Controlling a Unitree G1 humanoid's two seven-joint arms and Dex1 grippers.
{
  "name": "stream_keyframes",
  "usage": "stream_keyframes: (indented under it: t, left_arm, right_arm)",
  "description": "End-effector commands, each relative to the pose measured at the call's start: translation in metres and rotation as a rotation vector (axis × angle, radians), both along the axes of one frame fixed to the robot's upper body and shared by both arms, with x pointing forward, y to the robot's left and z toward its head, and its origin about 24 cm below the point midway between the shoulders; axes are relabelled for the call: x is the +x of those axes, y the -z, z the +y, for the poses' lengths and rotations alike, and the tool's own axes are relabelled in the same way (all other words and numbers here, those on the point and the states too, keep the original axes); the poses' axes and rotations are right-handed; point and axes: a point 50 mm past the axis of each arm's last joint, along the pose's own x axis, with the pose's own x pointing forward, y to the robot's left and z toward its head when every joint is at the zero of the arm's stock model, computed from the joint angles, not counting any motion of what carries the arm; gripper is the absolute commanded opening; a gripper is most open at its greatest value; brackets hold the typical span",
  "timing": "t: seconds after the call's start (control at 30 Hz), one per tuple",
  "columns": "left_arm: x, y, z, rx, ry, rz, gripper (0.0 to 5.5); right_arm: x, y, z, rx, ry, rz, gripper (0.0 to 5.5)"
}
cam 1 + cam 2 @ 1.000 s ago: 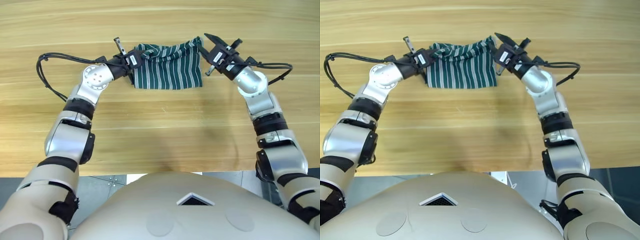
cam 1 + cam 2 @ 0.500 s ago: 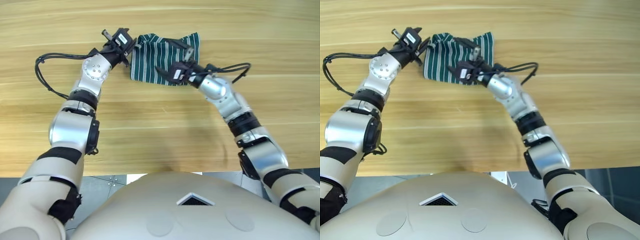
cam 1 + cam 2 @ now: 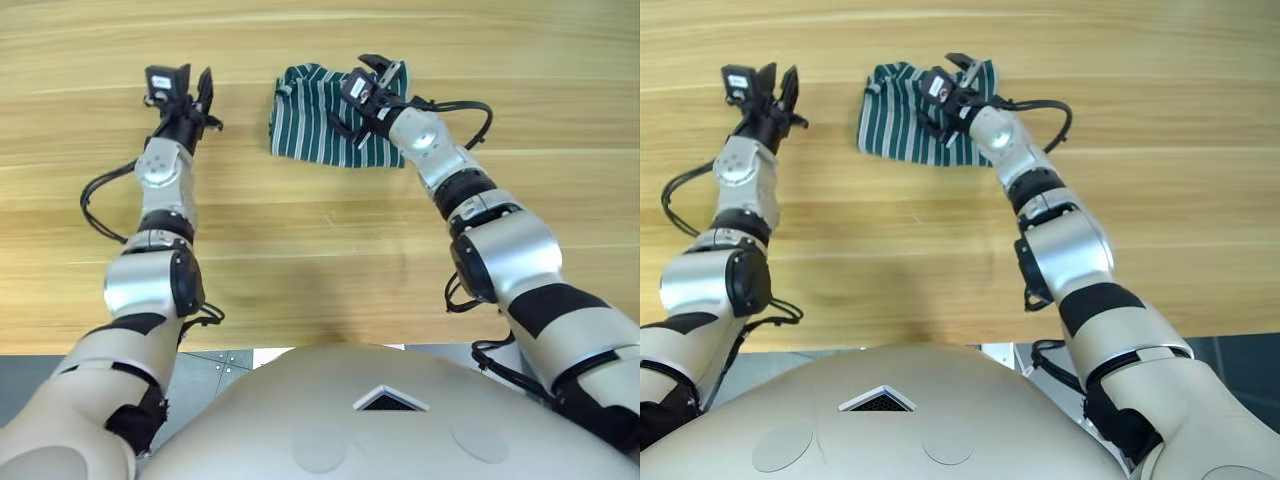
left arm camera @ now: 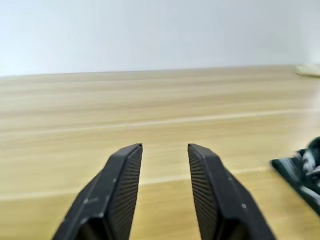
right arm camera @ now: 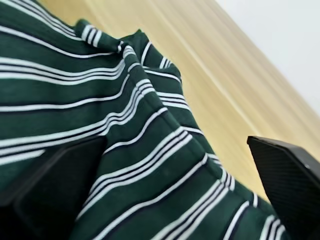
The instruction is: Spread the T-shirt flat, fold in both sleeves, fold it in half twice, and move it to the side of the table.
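Since half a second ago the left jaws are no longer sitting at the T-shirt's (image 3: 305, 125) left corner. They are now hanging over bare desk (image 3: 320, 250) well to the shirt's left, apart from it. Over the same span the right jaws have been swinging from the shirt's near edge up to its right part, where they are now lying over the cloth. The shirt itself is staying in much the same spot as before.

The T-shirt is lying as a small folded packet of dark green with thin white stripes. It is sitting on the far half of the desk, between the two arms, with its left edge a little rumpled. The left jaws are standing partly open with nothing between them. The left wrist view is showing bare wood through the gap between the two ribbed fingers (image 4: 122, 190), and a bit of the shirt off to one side. The right jaws are spread wide and gripping nothing, with striped cloth running from one finger to the other in the right wrist view. Whether their tips are pressing on the cloth I cannot tell.
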Motion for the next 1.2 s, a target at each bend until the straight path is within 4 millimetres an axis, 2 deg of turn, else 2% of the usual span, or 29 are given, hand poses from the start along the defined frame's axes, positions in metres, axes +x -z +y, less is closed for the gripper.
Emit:
stream_keyframes:
  t: [0.03,0.17,0.3,0.4,0.47,0.53,0.63,0.77,0.83,0.87,0.93,1.0,1.07,1.13,1.2]
  left_arm:
    - [-0.026,0.001,0.029,-0.109,-0.111,-0.073,1.69]
    - [-0.050,0.013,0.031,-0.168,-0.134,-0.074,1.69]
    - [-0.072,0.026,0.037,-0.256,-0.201,-0.055,1.69]
    - [-0.087,0.032,0.038,-0.324,-0.236,-0.053,1.69]
    - [-0.096,0.034,0.036,-0.346,-0.246,-0.064,1.69]
    - [-0.103,0.034,0.035,-0.361,-0.257,-0.072,1.69]
    - [-0.112,0.034,0.034,-0.374,-0.275,-0.072,1.69]
    - [-0.107,0.032,0.026,-0.321,-0.233,-0.065,1.69]
    - [-0.104,0.030,0.020,-0.264,-0.203,-0.065,1.69]
    - [-0.102,0.028,0.017,-0.209,-0.196,-0.070,1.69]
    - [-0.095,0.020,0.009,-0.075,-0.192,-0.107,1.69]
    - [-0.085,0.013,-0.005,0.017,-0.192,-0.150,1.69]
    - [-0.073,0.006,-0.026,0.088,-0.166,-0.203,1.69]
    - [-0.060,0.000,-0.042,0.120,-0.128,-0.229,1.93]
    - [-0.048,-0.004,-0.053,0.150,-0.116,-0.229,2.26]
  right_arm:
    - [-0.006,0.024,-0.046,0.039,0.246,0.180,5.22]
    - [-0.010,0.033,-0.081,0.226,0.548,0.296,5.22]
    - [-0.024,0.037,-0.144,0.360,0.947,0.323,5.22]
    - [-0.058,0.047,-0.207,0.362,1.276,0.320,5.22]
    - [-0.086,0.054,-0.240,0.340,1.442,0.316,5.22]
    - [-0.110,0.059,-0.263,0.312,1.557,0.313,5.22]
    - [-0.135,0.063,-0.282,0.265,1.637,0.318,5.22]
    - [-0.146,0.064,-0.291,0.232,1.666,0.292,5.22]
    - [-0.133,0.046,-0.298,0.241,1.644,0.137,5.22]
    - [-0.120,0.033,-0.298,0.224,1.590,0.038,5.22]
    - [-0.080,0.000,-0.279,0.199,1.395,-0.216,5.22]
    - [-0.037,-0.031,-0.227,0.230,1.110,-0.467,5.22]
    - [-0.010,-0.039,-0.135,0.282,0.752,-0.555,5.22]
    - [-0.007,-0.029,-0.057,0.306,0.524,-0.501,5.23]
    - [-0.013,-0.014,-0.001,0.279,0.395,-0.410,5.23]
